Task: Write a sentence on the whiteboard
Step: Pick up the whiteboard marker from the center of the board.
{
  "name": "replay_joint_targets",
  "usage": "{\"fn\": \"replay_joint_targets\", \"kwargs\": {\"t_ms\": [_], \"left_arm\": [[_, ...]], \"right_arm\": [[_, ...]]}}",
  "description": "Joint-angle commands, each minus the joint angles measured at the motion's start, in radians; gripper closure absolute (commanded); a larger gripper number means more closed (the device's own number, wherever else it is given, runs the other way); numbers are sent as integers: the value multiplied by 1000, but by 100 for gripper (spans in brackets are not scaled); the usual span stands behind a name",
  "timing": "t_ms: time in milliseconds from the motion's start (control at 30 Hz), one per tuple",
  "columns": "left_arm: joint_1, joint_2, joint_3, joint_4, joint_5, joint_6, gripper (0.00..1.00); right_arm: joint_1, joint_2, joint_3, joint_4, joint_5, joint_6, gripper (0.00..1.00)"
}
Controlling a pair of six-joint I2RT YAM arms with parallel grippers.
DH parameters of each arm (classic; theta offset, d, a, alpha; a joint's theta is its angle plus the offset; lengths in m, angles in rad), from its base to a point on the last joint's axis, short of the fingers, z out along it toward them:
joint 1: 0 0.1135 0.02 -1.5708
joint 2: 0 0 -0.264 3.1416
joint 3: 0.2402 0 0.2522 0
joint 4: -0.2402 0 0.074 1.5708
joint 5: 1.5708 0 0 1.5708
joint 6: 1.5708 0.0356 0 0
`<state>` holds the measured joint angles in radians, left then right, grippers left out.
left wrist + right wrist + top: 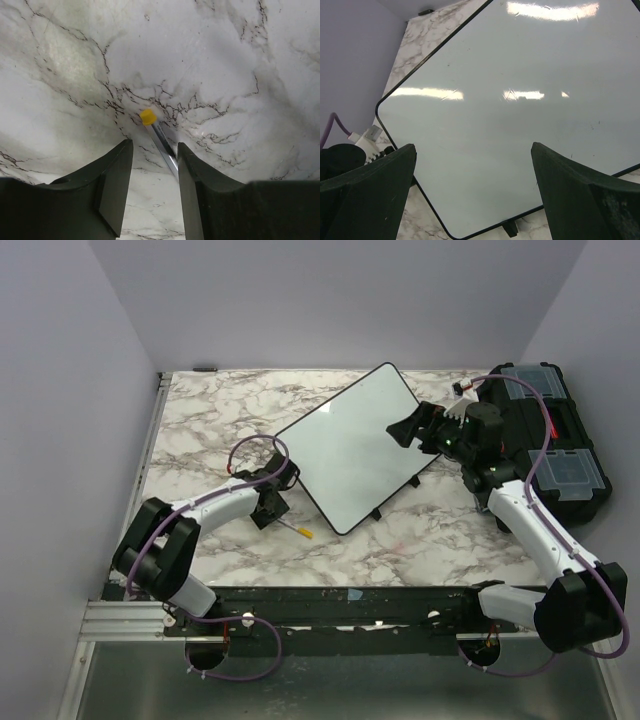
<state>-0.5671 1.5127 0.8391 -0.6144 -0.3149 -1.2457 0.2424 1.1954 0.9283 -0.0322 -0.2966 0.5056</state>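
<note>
Black rail [340,596] edges marbled table [220,410] bearing whiteboard [350,450] between lilac walls [60,390].

The whiteboard [510,125] runs off the right wrist view at its top and right; overhead, the right gripper [403,430] covers part of its right rim and the right arm [530,520] masks part of the black toolbox [572,465] beside it. Off the board's near-left corner, the yellow-capped marker [161,142] passes behind a finger of the left gripper [155,147], its far end unseen

Large whiteboard [355,445], thin black rim, rounded corners, propped at a slant, turned diagonally on marble table [200,410]
</note>
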Motion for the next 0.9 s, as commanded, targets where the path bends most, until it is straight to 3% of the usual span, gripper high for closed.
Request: {"fn": "replay_joint_targets", "kwargs": {"t_ms": [0, 167, 367, 867], "left_arm": [[-5, 39, 31, -1, -29, 0, 58], [-3, 74, 28, -2, -20, 13, 78], [-3, 71, -14, 30, -15, 33, 88], [-3, -23, -157, 236, 50, 162, 80]], "right_arm": [[9, 15, 25, -11, -2, -16, 0], [10, 15, 27, -15, 0, -18, 0], [11, 16, 25, -17, -2, -18, 0], [17, 21, 44, -40, -13, -25, 0]]}}
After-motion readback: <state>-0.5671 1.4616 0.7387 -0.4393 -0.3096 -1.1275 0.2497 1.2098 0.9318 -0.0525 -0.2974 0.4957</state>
